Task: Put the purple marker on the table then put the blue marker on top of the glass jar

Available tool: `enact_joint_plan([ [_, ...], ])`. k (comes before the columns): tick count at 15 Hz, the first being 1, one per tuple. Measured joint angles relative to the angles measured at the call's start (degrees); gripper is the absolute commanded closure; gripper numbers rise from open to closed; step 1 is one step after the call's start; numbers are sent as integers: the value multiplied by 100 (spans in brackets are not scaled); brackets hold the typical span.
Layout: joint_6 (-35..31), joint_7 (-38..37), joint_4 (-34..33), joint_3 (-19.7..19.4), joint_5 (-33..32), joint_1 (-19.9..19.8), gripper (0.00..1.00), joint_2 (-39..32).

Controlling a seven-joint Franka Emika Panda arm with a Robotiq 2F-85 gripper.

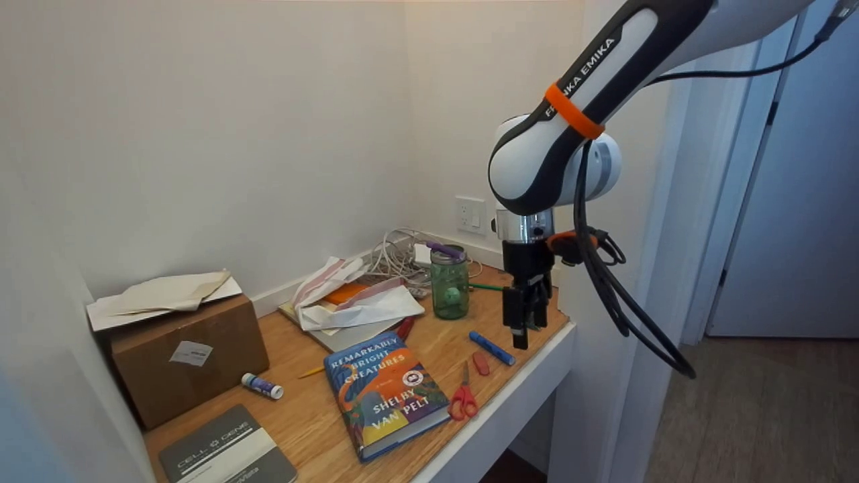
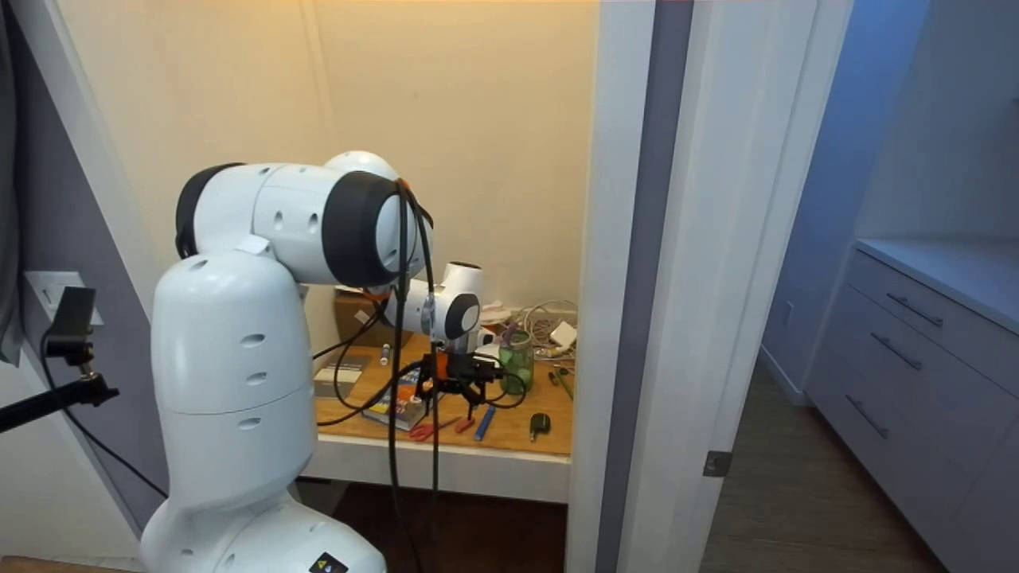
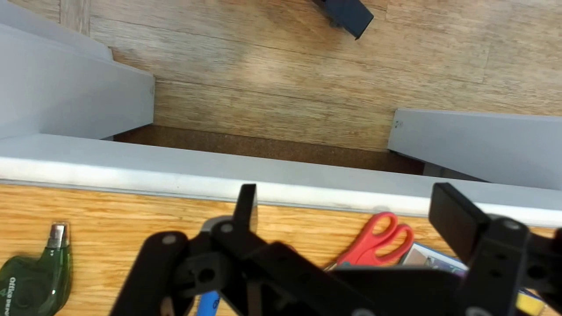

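The purple marker (image 1: 444, 250) lies across the top of the greenish glass jar (image 1: 449, 287); both also show in an exterior view, marker (image 2: 509, 333) and jar (image 2: 517, 370). The blue marker (image 1: 492, 348) lies flat on the wooden table (image 1: 302, 402) near its white front edge. It shows in an exterior view (image 2: 484, 423) and, partly covered by the gripper, in the wrist view (image 3: 207, 303). My gripper (image 3: 344, 195) is open and empty, fingers pointing down. In an exterior view it (image 1: 527, 332) hangs above the table near the blue marker, apart from the jar.
Red scissors (image 1: 463, 401), a small red piece (image 1: 480, 363) and a book (image 1: 387, 396) lie near the blue marker. A green correction tape (image 3: 37, 281) lies near the front edge. White cables (image 1: 396, 258) and a cloth (image 1: 362, 305) lie beside the jar. A cardboard box (image 1: 191, 362) stands farther off.
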State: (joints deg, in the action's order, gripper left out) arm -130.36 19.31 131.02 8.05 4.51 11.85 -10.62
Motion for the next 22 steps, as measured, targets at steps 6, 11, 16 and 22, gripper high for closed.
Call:
enact_joint_plan([
  [6,-195,-61,7,31,15,-47,0,15],
  [11,-1752,-269,-62,32,89,-185,0,-26],
  [16,-3065,-295,-339,29,70,-327,0,-56],
  [22,-3699,-398,-995,61,-1,-327,0,-601],
])
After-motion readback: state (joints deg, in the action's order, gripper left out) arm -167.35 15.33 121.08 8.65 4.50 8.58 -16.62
